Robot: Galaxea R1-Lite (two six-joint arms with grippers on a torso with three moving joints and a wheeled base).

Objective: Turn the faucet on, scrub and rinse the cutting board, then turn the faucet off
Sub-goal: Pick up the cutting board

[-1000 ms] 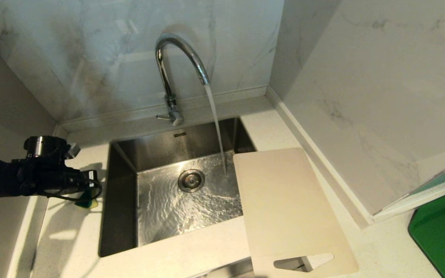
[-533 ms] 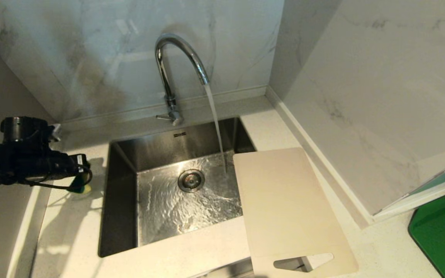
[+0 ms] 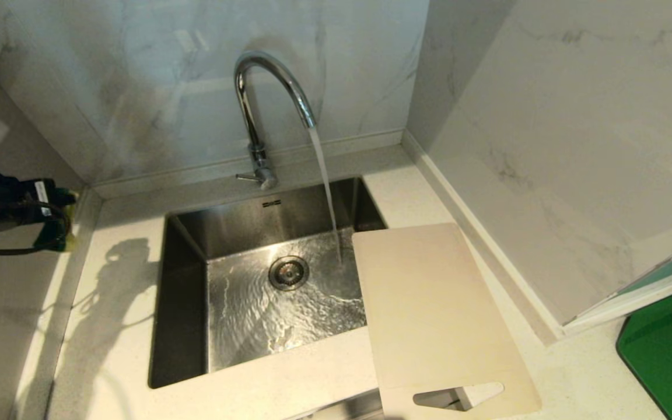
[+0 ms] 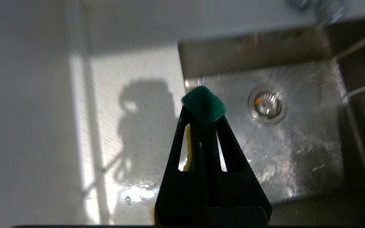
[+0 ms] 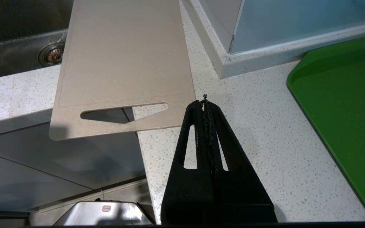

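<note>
Behind the steel sink (image 3: pixel 184 326), the faucet (image 3: pixel 266 76) rises as a polished chrome gooseneck with a small side lever at its base. Water (image 3: pixel 325 181) falls from the spout in a thin slanted stream and lands on the basin floor beside the round drain (image 3: pixel 289 272); the wet floor shows ripples.

Cutting board (image 3: pixel 435 315): a thin, pale beige rectangle with rounded corners and a long handle slot near its nearest short edge. It lies flat on the speckled white counter (image 3: pixel 108 361) at the sink's right side; its left margin overhangs the basin and its slotted end projects past the counter's front edge. The stream lands just beside its far left corner without touching it.

Marble-patterned wall panels stand behind and to the right of the board, leaving only a narrow counter strip on that side. A dark green tray (image 3: pixel 671 350) lies further right, well apart.

Left gripper (image 4: pixel 203 114): held above the counter's left edge, by the left wall and apart from the basin, its black fingers clamped on a sponge (image 4: pixel 204 104) with a rough green pad and a yellow body. Its shadow falls on the bare counter beside the sink.

Right gripper (image 5: pixel 204 104): fingers pressed together with nothing between them, above the counter near the board's slotted end.
</note>
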